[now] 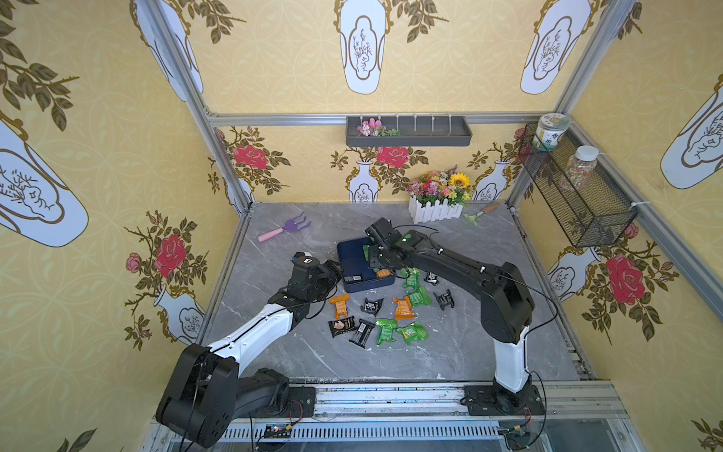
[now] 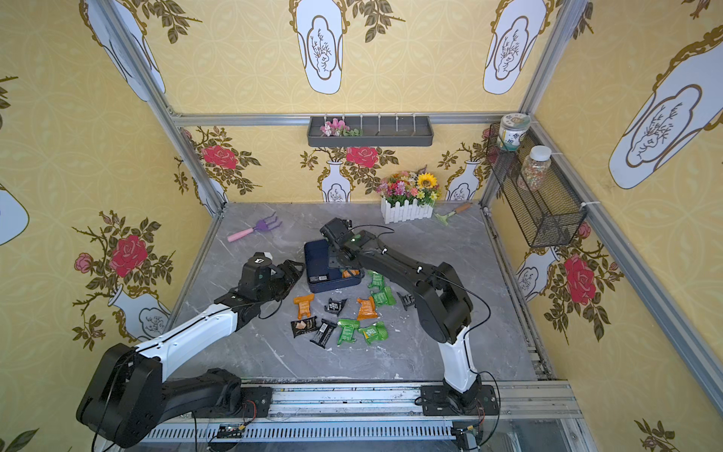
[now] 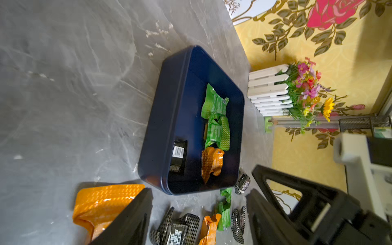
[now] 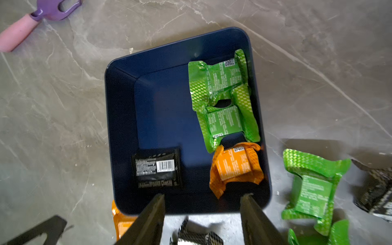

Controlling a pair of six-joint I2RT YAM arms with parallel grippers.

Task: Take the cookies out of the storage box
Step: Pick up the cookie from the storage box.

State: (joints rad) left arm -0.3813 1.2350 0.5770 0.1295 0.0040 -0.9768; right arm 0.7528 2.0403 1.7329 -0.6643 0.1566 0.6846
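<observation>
**Operator:** What was the supporting surface?

**Technician:** It was a grey marble-patterned worktop [image 1: 430, 352]. A shallow navy blue rectangular storage box [image 1: 354, 256] with rounded corners stood near its centre.

**Operator:** What was the condition of each claw?

**Technician:** The left claw [image 3: 199, 212] stood wide open and empty, just beside the storage box and above loose packets. The right claw [image 4: 201, 212] was also spread apart and gripped nothing. It was poised over one end of the box.

**Operator:** Where were the cookies?

**Technician:** Four crinkly sealed cookie packets lay inside the box. Two green packets [image 4: 220, 84] and one orange packet [image 4: 233, 167] lay along one wall, and one black packet [image 4: 157, 167] lay apart from them. The remaining green, orange and black packets [image 1: 391, 309] lay scattered on the worktop in front of the box.
</observation>
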